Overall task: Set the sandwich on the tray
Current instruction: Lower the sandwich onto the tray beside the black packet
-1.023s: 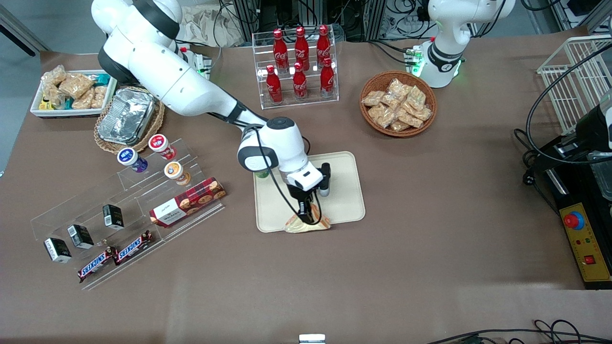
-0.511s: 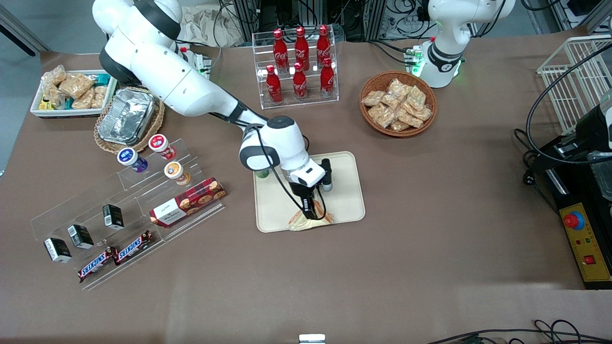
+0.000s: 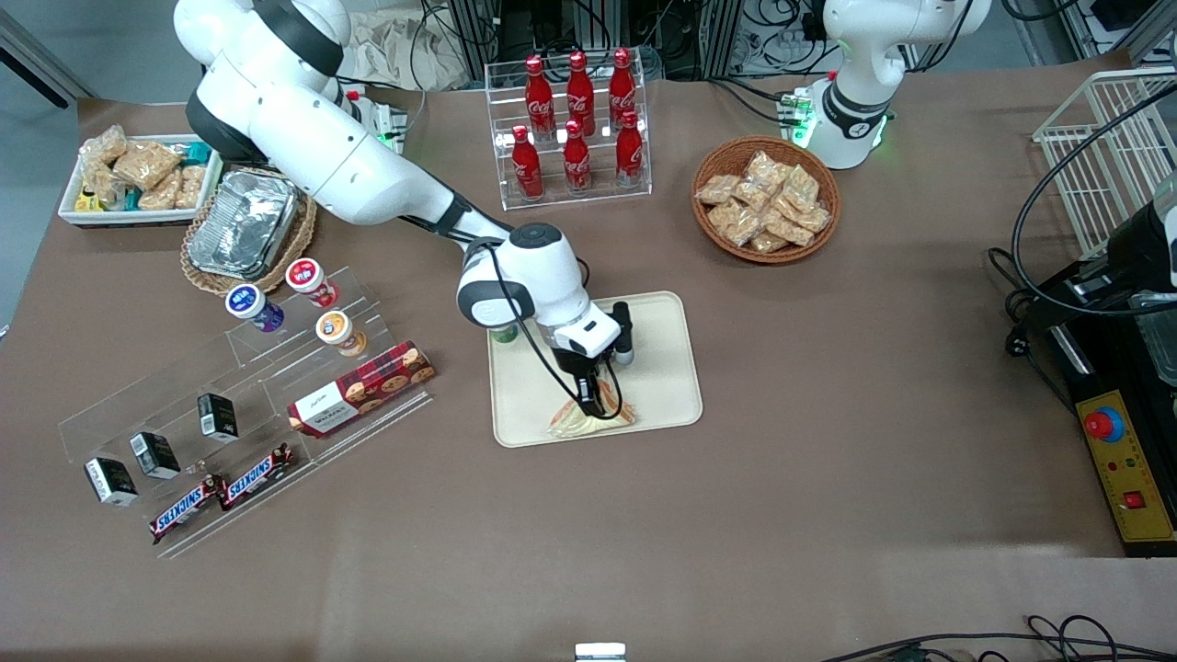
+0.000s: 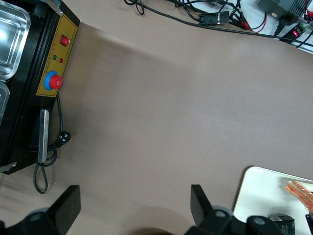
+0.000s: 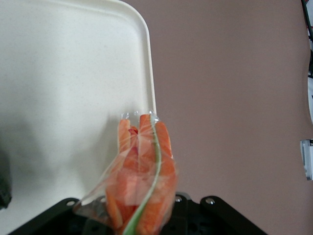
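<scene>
One sandwich: a clear-wrapped wedge with orange and green filling is seen low over the tray, at the edge nearest the front camera; whether it rests on the surface cannot be told
Sandwich, wrist view: the orange filling and a green strip are shown end-on inside the plastic, close to the tray's rim
Gripper: the right arm's gripper is pointed down over the tray and is clamped on the upper part of the sandwich
Tray: the cream-beige tray is laid flat on the brown table, about midway along it; its pale surface and rounded corner are seen under the sandwich in the wrist view
Tray, parked arm's camera: one corner of the tray is caught, with a bit of orange filling above it
Green-capped item: a small object is partly hidden by the arm at the tray's edge toward the working arm's end
Bottle rack: six red cola bottles are held in a clear stand, farther from the front camera than the tray
Wicker basket: tan snack packets are piled in it, toward the parked arm's end
Foil container: a crinkled silver container is set on a woven mat, toward the working arm's end
White bin: more snack packets are kept in it, beside the foil container
Clear display steps: small tubs, a red biscuit box and Snickers bars are laid out on them
</scene>
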Controlling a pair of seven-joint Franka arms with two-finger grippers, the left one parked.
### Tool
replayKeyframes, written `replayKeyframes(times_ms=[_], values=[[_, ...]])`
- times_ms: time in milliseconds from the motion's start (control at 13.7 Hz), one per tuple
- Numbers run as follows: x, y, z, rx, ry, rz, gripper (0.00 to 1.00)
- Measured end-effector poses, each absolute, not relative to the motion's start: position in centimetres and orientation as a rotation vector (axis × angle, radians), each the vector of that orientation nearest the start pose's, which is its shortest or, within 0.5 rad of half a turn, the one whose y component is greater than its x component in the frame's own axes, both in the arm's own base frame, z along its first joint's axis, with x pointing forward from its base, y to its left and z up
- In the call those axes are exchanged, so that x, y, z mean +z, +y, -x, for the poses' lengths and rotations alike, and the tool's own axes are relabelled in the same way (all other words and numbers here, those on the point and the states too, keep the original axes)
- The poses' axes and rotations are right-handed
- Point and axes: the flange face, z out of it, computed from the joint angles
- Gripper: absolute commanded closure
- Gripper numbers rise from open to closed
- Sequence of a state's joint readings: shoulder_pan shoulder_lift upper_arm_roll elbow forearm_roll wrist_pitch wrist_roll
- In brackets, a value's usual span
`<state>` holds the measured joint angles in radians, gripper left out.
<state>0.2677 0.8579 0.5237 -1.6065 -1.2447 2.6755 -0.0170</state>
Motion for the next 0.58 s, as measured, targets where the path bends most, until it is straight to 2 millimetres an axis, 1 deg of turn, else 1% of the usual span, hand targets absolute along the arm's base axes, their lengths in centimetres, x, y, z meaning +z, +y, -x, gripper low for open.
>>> replayKeyframes(times_ms=[73,365,584], values=[[20.25,48.02,-51.83,0.727,2.052,-1.977,0.01],[20.13,47.99,-51.5,0.728,2.035,-2.013,0.01],[21.05,47.95,-51.55,0.746,2.025,-2.024,0.01]])
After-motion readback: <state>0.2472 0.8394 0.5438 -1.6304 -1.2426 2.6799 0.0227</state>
